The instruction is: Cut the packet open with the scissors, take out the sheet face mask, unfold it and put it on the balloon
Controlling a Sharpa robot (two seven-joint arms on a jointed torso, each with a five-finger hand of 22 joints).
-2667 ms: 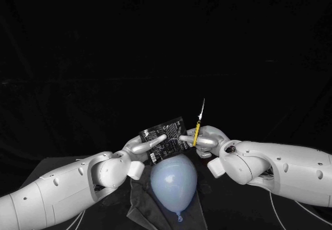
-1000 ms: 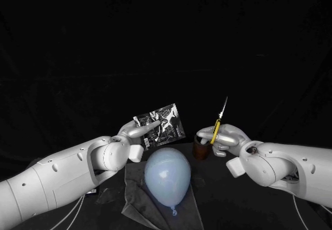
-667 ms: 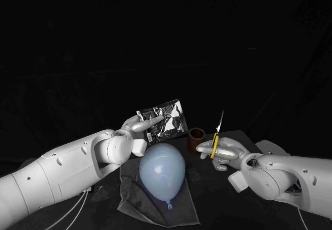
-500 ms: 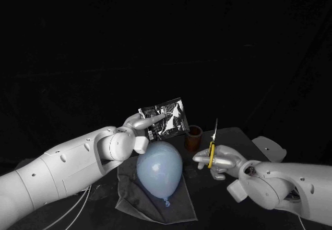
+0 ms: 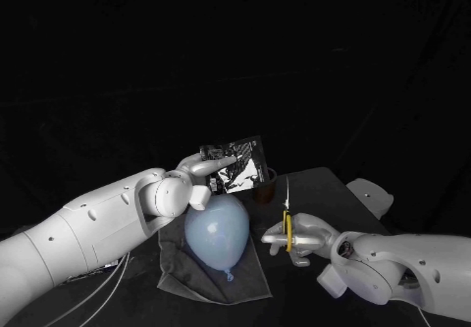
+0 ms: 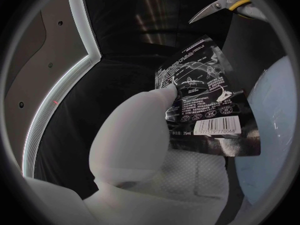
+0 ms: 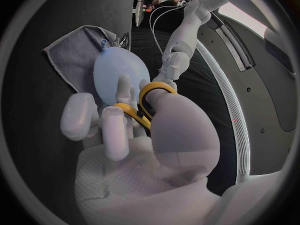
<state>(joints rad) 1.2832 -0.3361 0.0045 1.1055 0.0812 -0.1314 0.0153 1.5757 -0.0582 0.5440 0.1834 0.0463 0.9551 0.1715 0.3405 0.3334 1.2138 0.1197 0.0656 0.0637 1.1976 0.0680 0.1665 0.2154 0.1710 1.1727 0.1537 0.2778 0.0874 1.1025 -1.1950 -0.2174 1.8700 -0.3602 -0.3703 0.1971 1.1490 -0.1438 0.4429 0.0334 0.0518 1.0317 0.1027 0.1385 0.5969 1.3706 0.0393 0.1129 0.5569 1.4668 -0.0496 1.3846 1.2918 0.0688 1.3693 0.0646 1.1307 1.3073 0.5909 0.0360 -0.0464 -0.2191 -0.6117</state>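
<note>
My left hand (image 5: 201,167) holds the black printed face-mask packet (image 5: 241,163) upright in the air, above the far end of the pale blue balloon (image 5: 216,230). The left wrist view shows the packet (image 6: 204,103) pinched against the left hand (image 6: 149,135), with the scissors (image 6: 229,1) beyond it. To the right of the balloon and lower, my right hand (image 5: 297,238) grips the yellow-handled scissors (image 5: 286,221), blades pointing up and closed. The right wrist view shows its fingers through the yellow handles (image 7: 149,94) and the balloon (image 7: 117,72) beyond.
The balloon lies on a grey cloth (image 5: 197,285) on the black table. A brown cup (image 5: 265,194) stands just behind the balloon, under the packet. A white object (image 5: 371,195) sits near the table's right edge.
The right hand has drawn the scissors away from the packet's edge, down and nearer to me, beside the balloon. The left hand still holds the packet up.
</note>
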